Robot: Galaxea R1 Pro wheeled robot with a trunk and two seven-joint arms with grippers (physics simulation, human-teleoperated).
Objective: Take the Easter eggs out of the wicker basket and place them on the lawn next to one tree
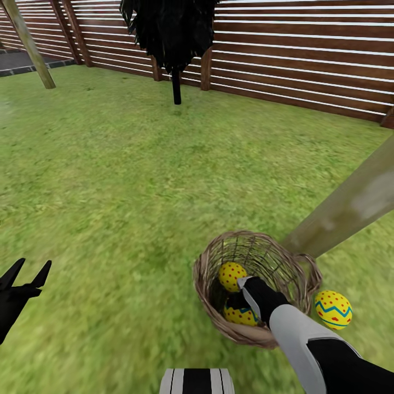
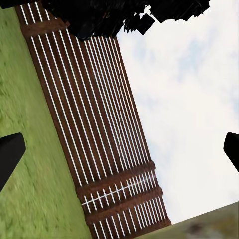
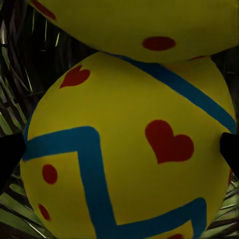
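The wicker basket (image 1: 295,273) sits on the lawn (image 1: 120,180) at the foot of a pale, leaning tree trunk (image 1: 350,205). Two yellow Easter eggs lie inside it, one toward the far side (image 1: 231,274) and one toward the near side (image 1: 239,316). A third egg (image 1: 332,309) rests on the grass right of the basket, close to the trunk. My right gripper (image 1: 237,302) reaches down into the basket, open, its fingers (image 3: 10,154) on either side of the near egg (image 3: 124,159), with the other egg (image 3: 134,25) just beyond. My left gripper (image 1: 34,266) hangs open and empty over the grass at the left.
A brown slatted fence (image 1: 306,60) closes the garden at the back. In front of it stands a black-foliaged tree on a thin dark stem (image 1: 176,82). A slanted pale post (image 1: 30,46) rises at the far left. Open grass stretches left and ahead of the basket.
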